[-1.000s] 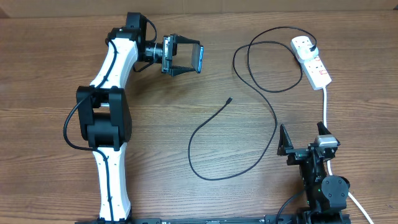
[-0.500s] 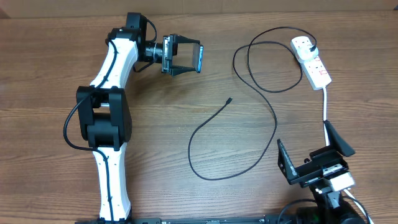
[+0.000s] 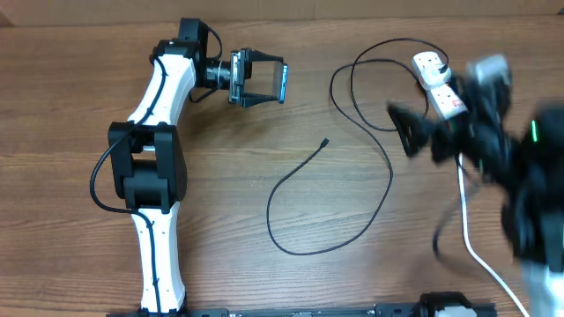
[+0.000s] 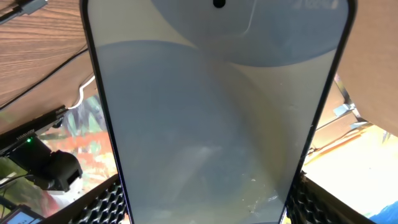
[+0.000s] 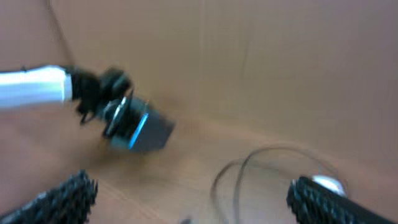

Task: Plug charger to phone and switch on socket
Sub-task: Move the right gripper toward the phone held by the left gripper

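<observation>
The brown wood-grain table [image 3: 70, 106] carries the thin black charger [image 3: 270, 216], its connector tip [image 3: 326, 141] near the centre. The cable loops toward 6 o'clock, then curls up to 1 o'clock. There the white socket [image 3: 432, 70] lies, partly hidden by blur, and its white cord [image 3: 480, 260] trails toward 5 o'clock.

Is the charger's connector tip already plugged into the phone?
No, the connector tip lies free on the table, apart from the phone.

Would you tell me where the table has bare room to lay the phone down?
Bare wood lies between the left arm and the charger loop, and left of that arm. Upper right is crowded: cable coils, socket, blurred right arm.
</observation>
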